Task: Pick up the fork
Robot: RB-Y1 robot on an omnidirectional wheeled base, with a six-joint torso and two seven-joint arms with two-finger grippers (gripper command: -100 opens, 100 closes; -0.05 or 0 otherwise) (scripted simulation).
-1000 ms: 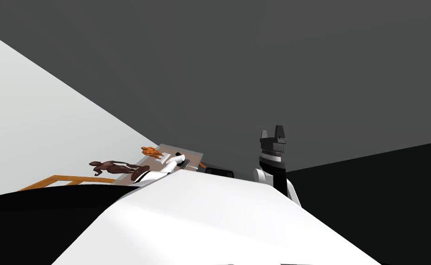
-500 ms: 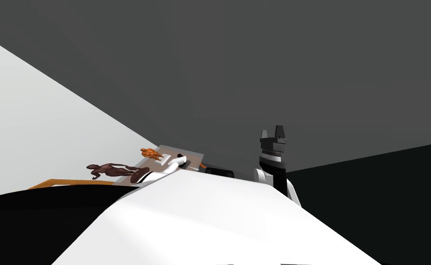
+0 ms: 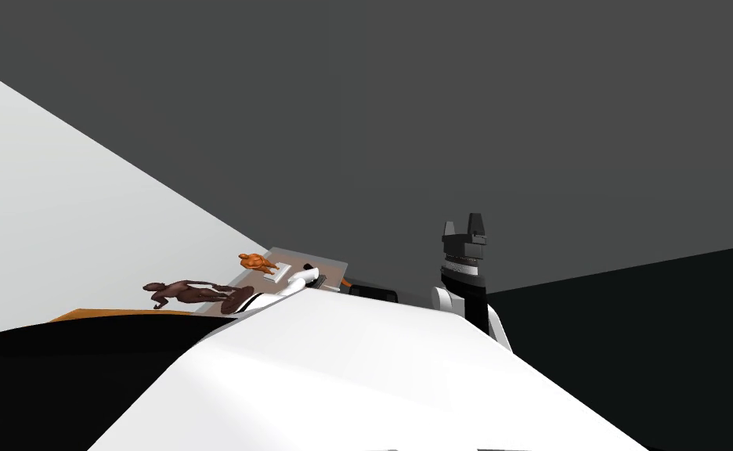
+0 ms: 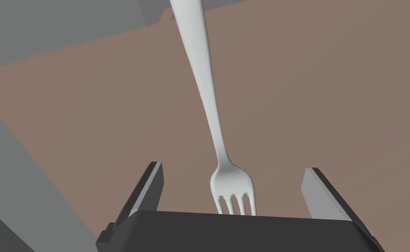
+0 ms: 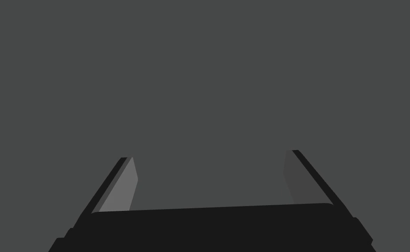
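Brown tabletop (image 4: pixel 90 109) bore the pale fork (image 4: pixel 208 96) lying flat, its tines between the spread fingers of the left gripper (image 4: pixel 233 167), neither touching it, seemingly lined up to close on that end. Off to the side, the right gripper (image 3: pixel 467 227) stood raised with fingers open, likely parked clear.

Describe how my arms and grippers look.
The left gripper and the right gripper are alike: a dark box carrying two thin, flat, blade-like grey fingers with dark outer edges. In the head view the right arm is black with a pale ribbed band near the wrist, and the left forearm is white with a dark joint.
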